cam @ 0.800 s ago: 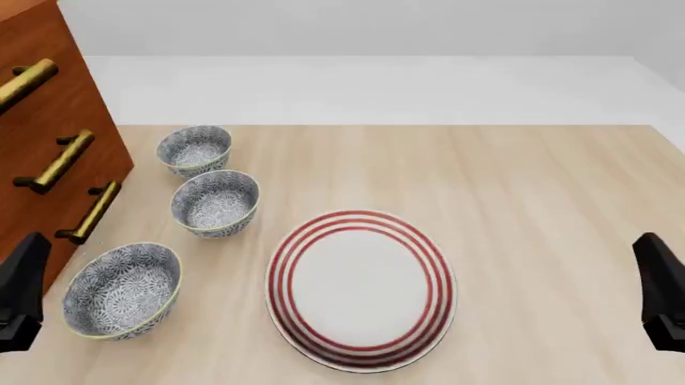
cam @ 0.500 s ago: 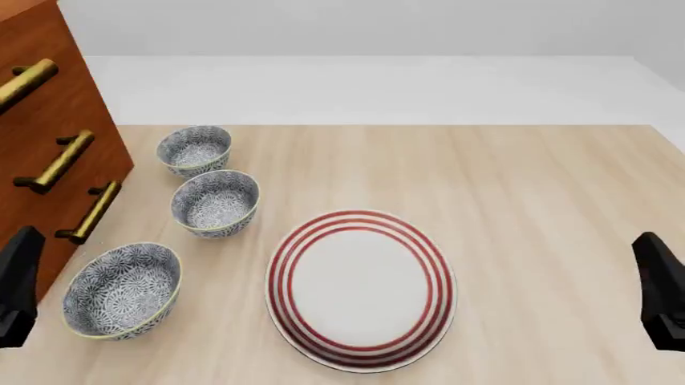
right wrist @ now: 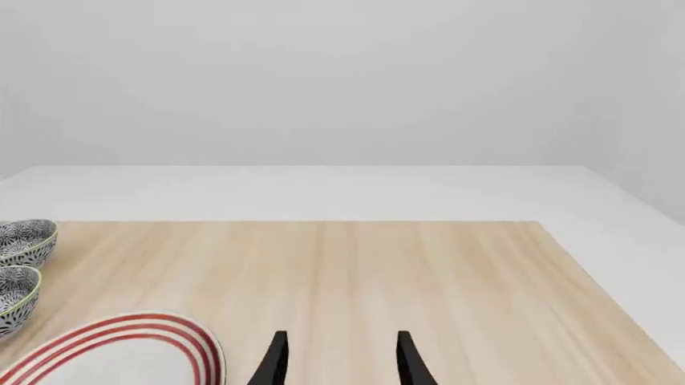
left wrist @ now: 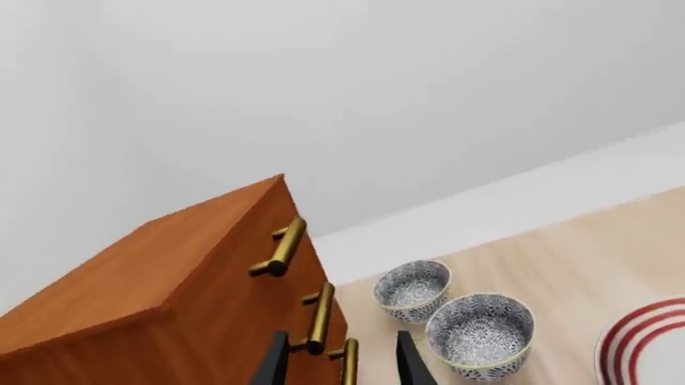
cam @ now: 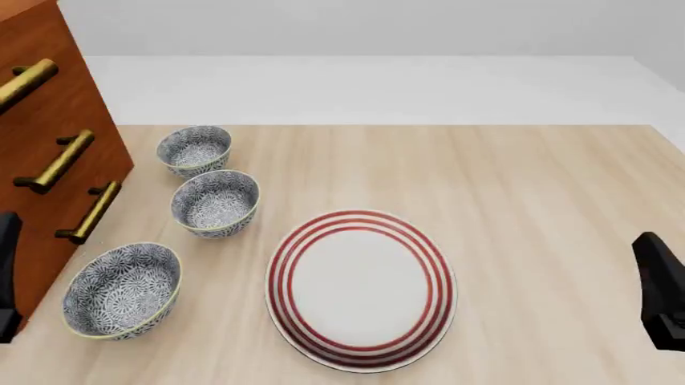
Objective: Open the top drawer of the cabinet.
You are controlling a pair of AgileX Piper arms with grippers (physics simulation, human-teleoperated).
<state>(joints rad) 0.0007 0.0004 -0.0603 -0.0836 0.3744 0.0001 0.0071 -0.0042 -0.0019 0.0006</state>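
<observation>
The left pincer is released, its 2 dark fingers spread apart with nothing between them. Just ahead of it stands the cabinet, a reddish-brown chest whose front carries 3 brass bar handles stacked one under another. The top drawer is the highest of the 3, up and ahead of the left pincer, and its handle sits well above the fingertips; the drawer front looks flush with the cabinet face, so it is shut. The middle handle lies just above the gap between the fingers, and the lowest handle shows inside that gap, though whether anything touches it cannot be told. In the front view the left arm is only a dark sliver at the frame's edge, close beside the cabinet's lower front.

Ahead and to the right of the left pincer are 2 patterned bowls on the counter, with a 3rd bowl nearer the arm in the front view. A red-ringed plate lies between the 2 arms.

The right pincer is also released, fingers parted and holding nothing, over bare counter, with the plate's edge just to its left and the cabinet well apart.
</observation>
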